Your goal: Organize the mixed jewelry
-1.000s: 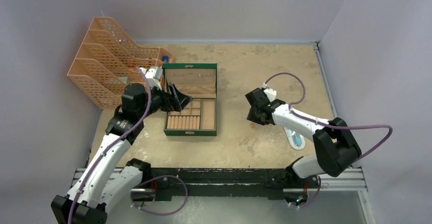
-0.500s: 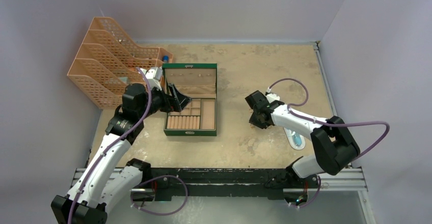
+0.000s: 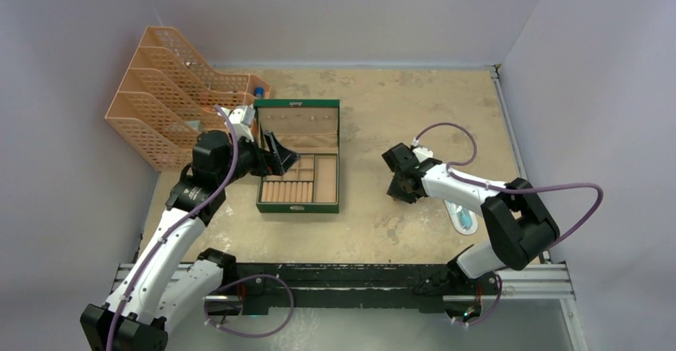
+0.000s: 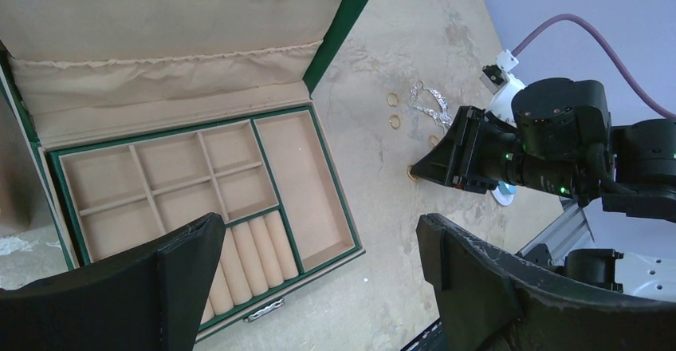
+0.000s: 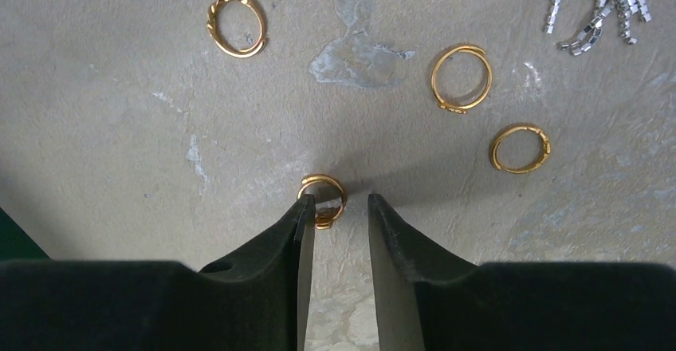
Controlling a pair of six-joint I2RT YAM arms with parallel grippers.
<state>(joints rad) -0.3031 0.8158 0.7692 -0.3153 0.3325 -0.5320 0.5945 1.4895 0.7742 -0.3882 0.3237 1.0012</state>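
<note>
Repositioned slightly, the right gripper (image 5: pixel 339 199) straddles one gold ring (image 5: pixel 323 178), jaws narrow but unclamped. Next: pinch gently, then lift.

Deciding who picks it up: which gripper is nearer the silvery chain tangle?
Right. The right gripper sits low over the table close beside the chain tangle; the left gripper hovers at the left side of the green box, which lies between them.
</note>
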